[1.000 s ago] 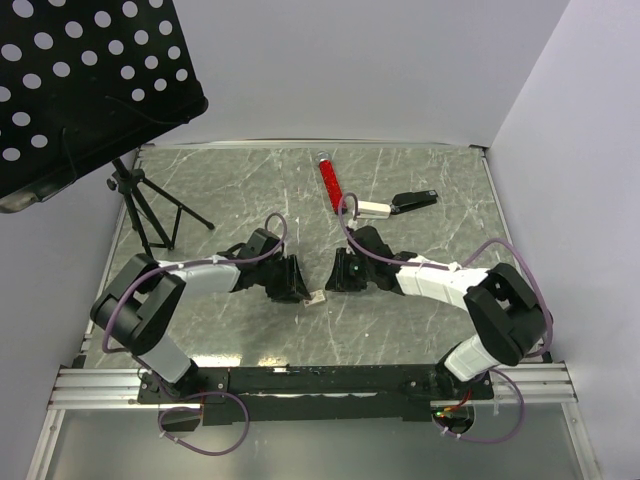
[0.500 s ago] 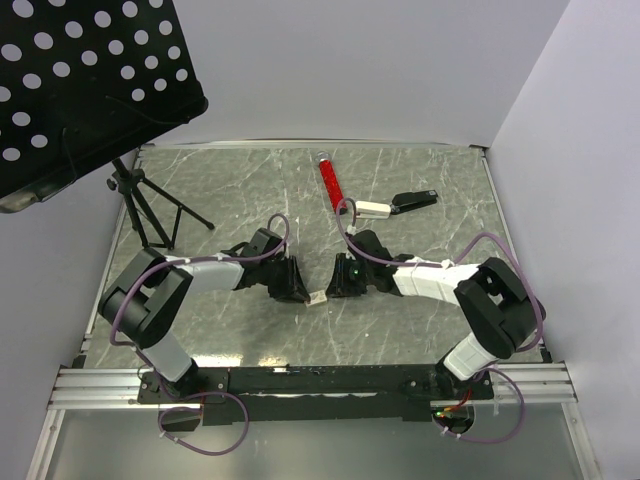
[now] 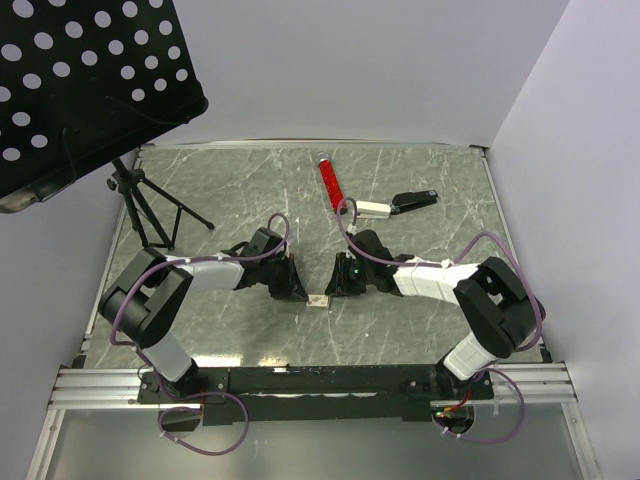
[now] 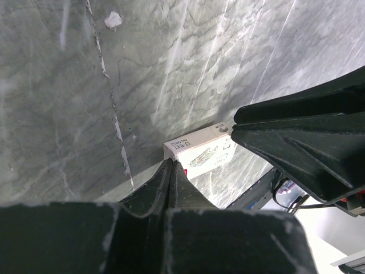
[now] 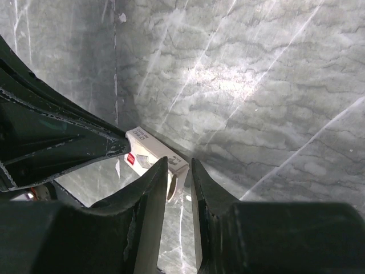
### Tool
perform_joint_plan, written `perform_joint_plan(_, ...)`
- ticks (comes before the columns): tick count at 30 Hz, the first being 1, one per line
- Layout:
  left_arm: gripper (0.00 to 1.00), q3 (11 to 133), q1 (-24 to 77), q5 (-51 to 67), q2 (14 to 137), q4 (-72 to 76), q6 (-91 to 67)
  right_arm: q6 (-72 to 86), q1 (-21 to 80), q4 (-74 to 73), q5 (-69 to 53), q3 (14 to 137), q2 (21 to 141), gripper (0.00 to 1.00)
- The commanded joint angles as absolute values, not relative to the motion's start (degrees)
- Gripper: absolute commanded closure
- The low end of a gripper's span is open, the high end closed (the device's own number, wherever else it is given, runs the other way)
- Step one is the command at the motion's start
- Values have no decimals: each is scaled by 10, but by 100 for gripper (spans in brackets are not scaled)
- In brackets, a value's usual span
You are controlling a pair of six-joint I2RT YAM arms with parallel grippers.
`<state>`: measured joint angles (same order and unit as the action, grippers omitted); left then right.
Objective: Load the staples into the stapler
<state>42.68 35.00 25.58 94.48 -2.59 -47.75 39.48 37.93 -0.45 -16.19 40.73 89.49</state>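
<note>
A small beige box with a red mark lies on the marble table between my two grippers. My left gripper is shut, its tips pressed against one end of the box, and nothing shows between the fingers. At the other end, where a flap stands open, my right gripper is part open and does not yet hold the box. The staples do not show in any view. The black stapler lies far back on the right, away from both grippers.
A red tube lies at the back centre, and a small beige piece rests beside the stapler. A tripod with a perforated black music stand occupies the back left. White walls close off the back and right.
My left gripper's jaws have closed at the box's end. The right arm has edged slightly toward the box; the box has barely moved.
</note>
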Motion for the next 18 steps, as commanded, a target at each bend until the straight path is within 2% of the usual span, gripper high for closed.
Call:
perform_joint_plan(1,99,439,350,245,941,-24,-479,413,374,9,-170,379,856,69)
perform_joint_plan(6,99,439,351,239,934,-27,-480,438,375,12,-168,352,820,69)
perform_joint_plan(18,99,440,351,234,931,-32,-480,456,378,52,-192,353,836,69)
